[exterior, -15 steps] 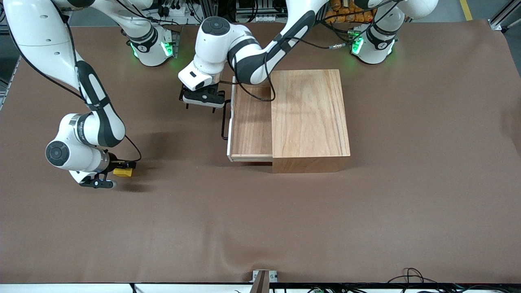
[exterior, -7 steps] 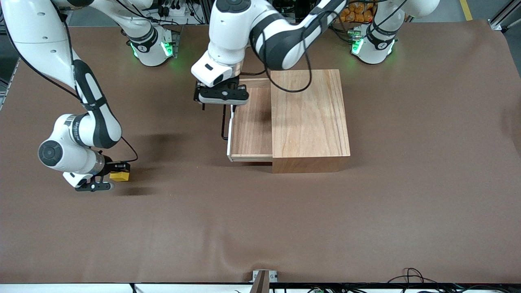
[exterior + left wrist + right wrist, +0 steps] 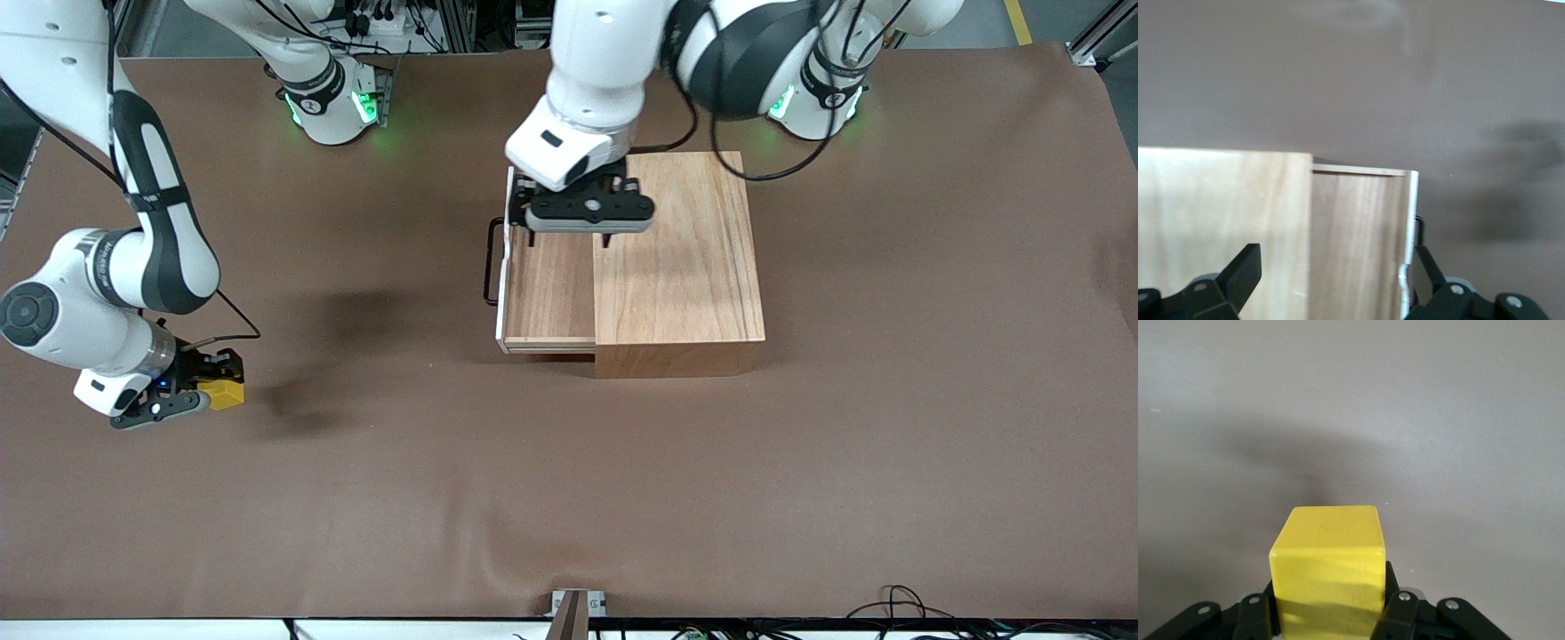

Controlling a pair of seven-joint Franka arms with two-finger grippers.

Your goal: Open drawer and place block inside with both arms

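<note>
The yellow block (image 3: 227, 392) (image 3: 1328, 567) is clamped in my right gripper (image 3: 212, 394) (image 3: 1330, 610), shut on it and held a little above the brown table toward the right arm's end. The drawer (image 3: 548, 289) (image 3: 1358, 247) stands pulled out of the wooden box (image 3: 680, 267) (image 3: 1218, 227), its white front panel (image 3: 504, 267) (image 3: 1410, 227) and black handle (image 3: 489, 267) facing the right arm's end. Its tray has nothing in it. My left gripper (image 3: 582, 233) (image 3: 1336, 277) hangs open over the seam between drawer and box, holding nothing.
The brown table cover (image 3: 569, 489) stretches wide around the box. The block's shadow (image 3: 293, 413) falls on it beside the right gripper. Both green-lit arm bases (image 3: 329, 102) (image 3: 813, 98) stand at the table's edge farthest from the front camera.
My right gripper has shut on the block and carried it up and toward the right arm's end. The left gripper has risen from in front of the handle to over the drawer and box.
</note>
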